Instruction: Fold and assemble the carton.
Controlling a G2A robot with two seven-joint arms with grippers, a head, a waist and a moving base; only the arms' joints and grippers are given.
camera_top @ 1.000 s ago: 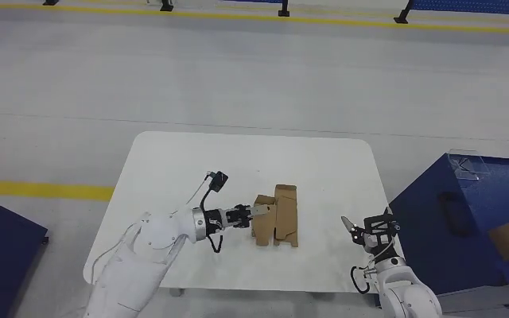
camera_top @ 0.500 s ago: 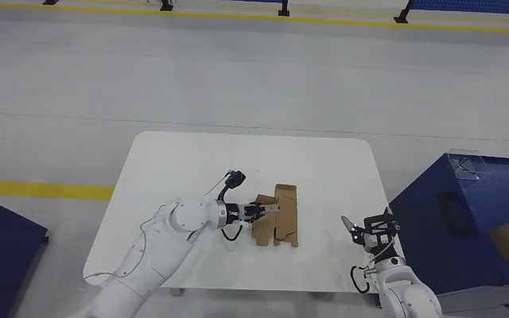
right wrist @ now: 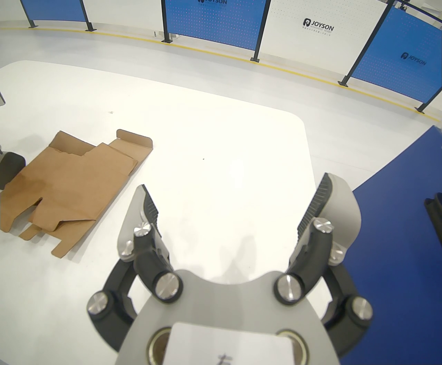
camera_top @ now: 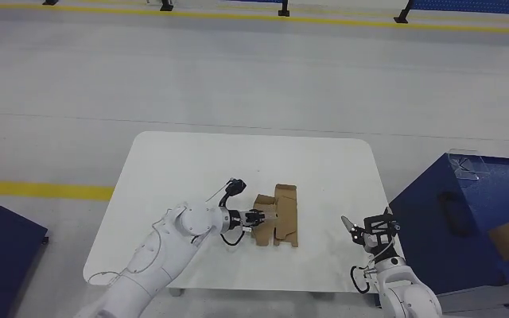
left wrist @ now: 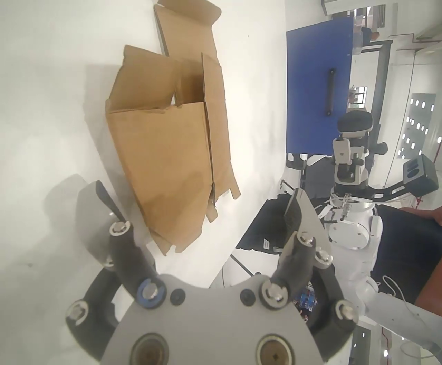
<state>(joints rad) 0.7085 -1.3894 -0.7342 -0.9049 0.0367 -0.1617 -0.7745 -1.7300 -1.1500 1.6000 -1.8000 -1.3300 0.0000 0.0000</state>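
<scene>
Left wrist view puts my left hand right at the near end of the carton. Its fingers are spread wide and clamp nothing. One finger sits low beside the carton's edge; I cannot tell whether it touches the card. The carton lies on the white surface, mostly flat. One panel is lifted along a crease, so a shallow pocket gapes at the end away from the hand.

My right hand hangs well apart from the carton, fingers also wide and empty.

My worry is sliding. Nothing pins the carton, so a push from the left hand would likely skate it across the smooth surface rather than fold it. If the hand closes on the loose end tabs rather than a full panel, the card may buckle off its score lines or tear where it is already ragged. I also judge the right hand too far from the carton to brace it in time.

I see no print on the carton. The blue panels beyond it bear dark lettering, and a label sits on the right wrist plate; I leave both unread.
</scene>
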